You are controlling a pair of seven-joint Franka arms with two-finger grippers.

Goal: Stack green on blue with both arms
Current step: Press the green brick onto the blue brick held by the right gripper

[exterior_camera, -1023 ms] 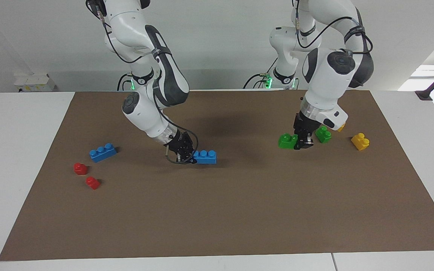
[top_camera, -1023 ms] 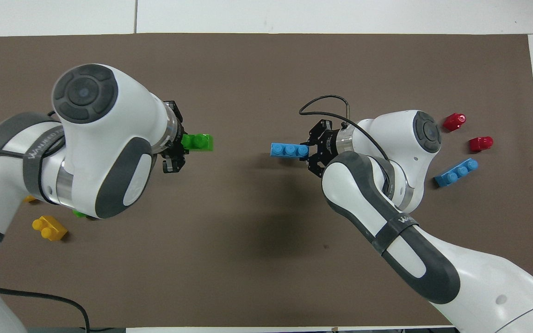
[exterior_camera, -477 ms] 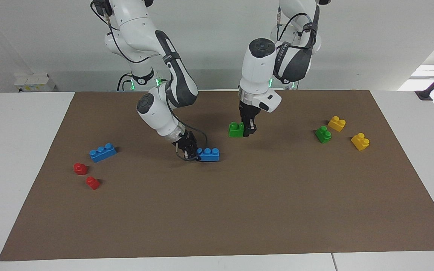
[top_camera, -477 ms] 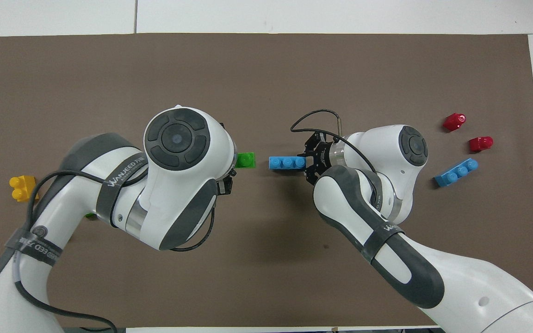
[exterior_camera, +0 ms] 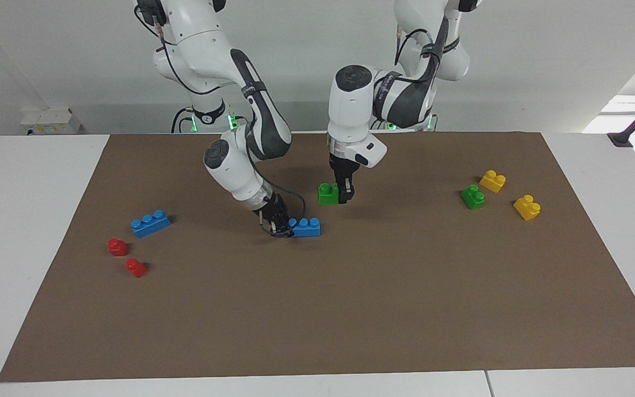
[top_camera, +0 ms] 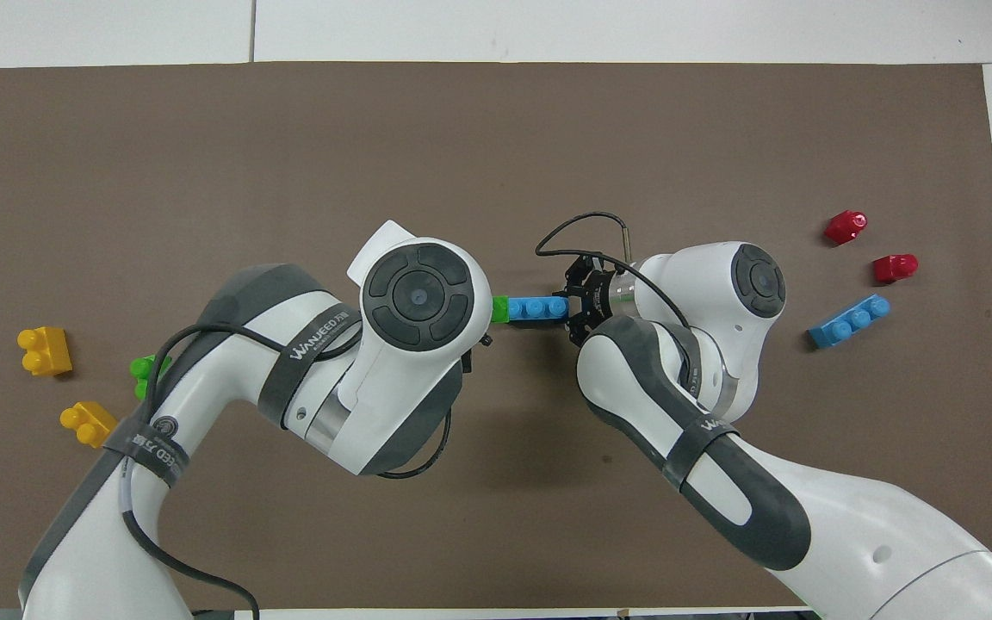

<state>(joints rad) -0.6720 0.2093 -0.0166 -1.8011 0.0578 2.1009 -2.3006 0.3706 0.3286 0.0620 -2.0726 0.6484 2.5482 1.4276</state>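
Mid-mat, over the brown sheet on the worktop (exterior_camera: 31,231): both arms meet. Right gripper (exterior_camera: 283,228) reaches in low from the right arm's end, jaws closed on one short end of the blue brick (exterior_camera: 306,226). Brick sticks out from the jaws toward the left arm's end, studs up, long axis running along the length of the worktop, roughly level, at or just above the mat; whether it touches, cannot tell.

Left gripper (exterior_camera: 344,196) hangs nearly straight down, jaws closed on the green brick (exterior_camera: 328,194). Brick projects sideways from the jaws toward the right arm's end, studs up, its long axis along the worktop's length too. In the facing view it is held above the blue brick, the two clearly apart, not yet seated. In the overhead view only a sliver of green (top_camera: 500,308) shows past the left wrist, abutting the free end of the blue (top_camera: 536,308).

Loose on the mat:
- second blue brick (exterior_camera: 150,223), toward the right arm's end, lying skewed; two red bricks (exterior_camera: 118,246) just farther from the robots.
- second green brick (exterior_camera: 473,196), toward the left arm's end, with a yellow brick (exterior_camera: 492,180) nearer the robots beside it and another yellow brick (exterior_camera: 527,207) close by.
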